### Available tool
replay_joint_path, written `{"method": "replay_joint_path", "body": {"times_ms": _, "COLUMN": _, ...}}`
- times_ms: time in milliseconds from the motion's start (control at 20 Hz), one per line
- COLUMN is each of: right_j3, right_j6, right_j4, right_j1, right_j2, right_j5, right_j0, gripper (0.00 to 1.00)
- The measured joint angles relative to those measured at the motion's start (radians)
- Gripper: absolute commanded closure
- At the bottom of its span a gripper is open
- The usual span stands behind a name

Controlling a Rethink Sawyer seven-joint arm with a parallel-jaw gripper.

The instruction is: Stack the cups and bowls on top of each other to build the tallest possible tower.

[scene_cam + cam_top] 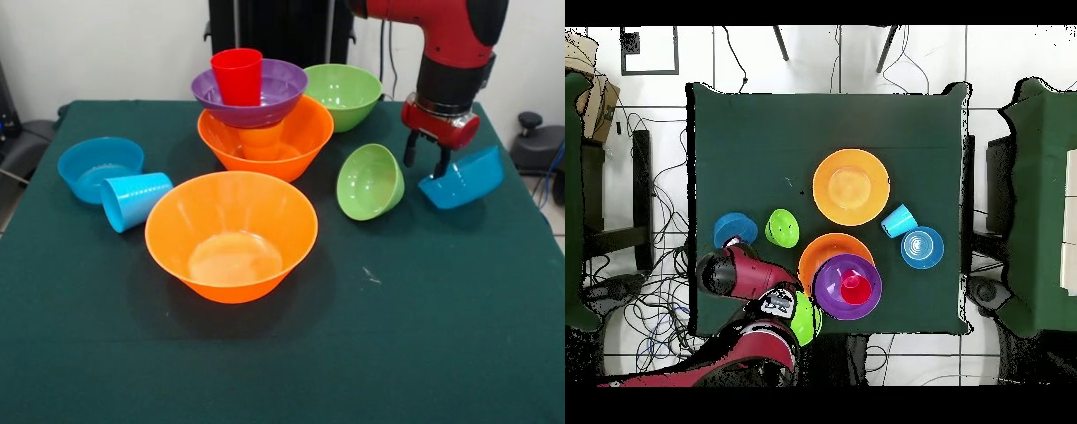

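Gripper (426,161) pointing down, touching tilted small blue bowl's (466,179) rim

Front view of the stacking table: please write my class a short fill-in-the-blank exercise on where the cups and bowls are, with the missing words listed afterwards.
1. The red cup stands inside the ____ bowl.
2. The light blue cup lies on its ____ beside a small blue bowl.
3. The hand touches the rim of a tilted small ____ bowl.
4. The purple bowl rests on an orange cup that stands in a large ____ bowl.

Missing words: purple; side; blue; orange
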Motion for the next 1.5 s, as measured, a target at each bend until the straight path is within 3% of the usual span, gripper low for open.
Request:
{"method": "replay_joint_path", "body": {"times_ms": 150, "right_j3": 0.000, "right_j6": 0.000, "right_j4": 0.000, "right_j1": 0.000, "right_j2": 0.000, "right_j5": 0.000, "right_j0": 0.004, "gripper": 0.00}}
{"method": "replay_joint_path", "body": {"times_ms": 200, "right_j3": 0.000, "right_j6": 0.000, "right_j4": 0.000, "right_j1": -0.001, "right_j2": 0.000, "right_j5": 0.000, "right_j0": 0.009, "gripper": 1.00}}
{"method": "replay_joint_path", "body": {"times_ms": 600, "right_j3": 0.000, "right_j6": 0.000, "right_j4": 0.000, "right_j1": -0.001, "right_j2": -0.010, "right_j5": 0.000, "right_j0": 0.044, "gripper": 1.00}}
{"method": "replay_joint_path", "body": {"times_ms": 1200, "right_j3": 0.000, "right_j6": 0.000, "right_j4": 0.000, "right_j1": -0.003, "right_j2": -0.011, "right_j5": 0.000, "right_j0": 0.039, "gripper": 1.00}}
{"method": "replay_joint_path", "body": {"times_ms": 1500, "right_j3": 0.002, "right_j6": 0.000, "right_j4": 0.000, "right_j1": -0.047, "right_j2": -0.013, "right_j5": 0.013, "right_j0": 0.037, "gripper": 1.00}}
